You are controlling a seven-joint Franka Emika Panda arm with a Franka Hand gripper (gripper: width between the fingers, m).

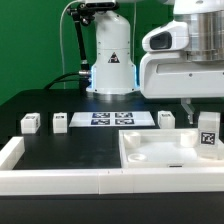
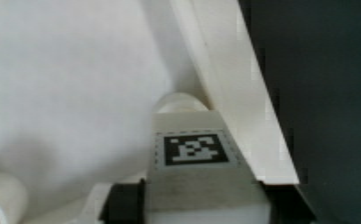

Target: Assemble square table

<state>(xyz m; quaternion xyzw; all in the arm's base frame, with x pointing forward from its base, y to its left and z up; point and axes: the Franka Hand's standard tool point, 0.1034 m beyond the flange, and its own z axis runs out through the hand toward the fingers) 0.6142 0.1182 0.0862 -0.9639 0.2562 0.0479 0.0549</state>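
Black table [image 1: 60, 150]; fingers [image 2: 127, 204] part-open, gripping leg post [image 2: 195, 150] at slab [image 1: 160, 157] corner.

At tabletop [image 1: 150, 160] corner: leg post [image 1: 207, 137]; marker board [image 1: 105, 119] behind.

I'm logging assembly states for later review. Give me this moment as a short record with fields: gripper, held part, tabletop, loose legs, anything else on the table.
gripper: closed on one leg post, its tag facing the wrist camera
held part: that leg post, at the tabletop's edge on the exterior view's right; contact cannot be told
tabletop: lying flat, no legs seen attached
loose leg posts: three on the black table, two at the exterior view's left, one behind the tabletop
marker board: flat, between the loose posts
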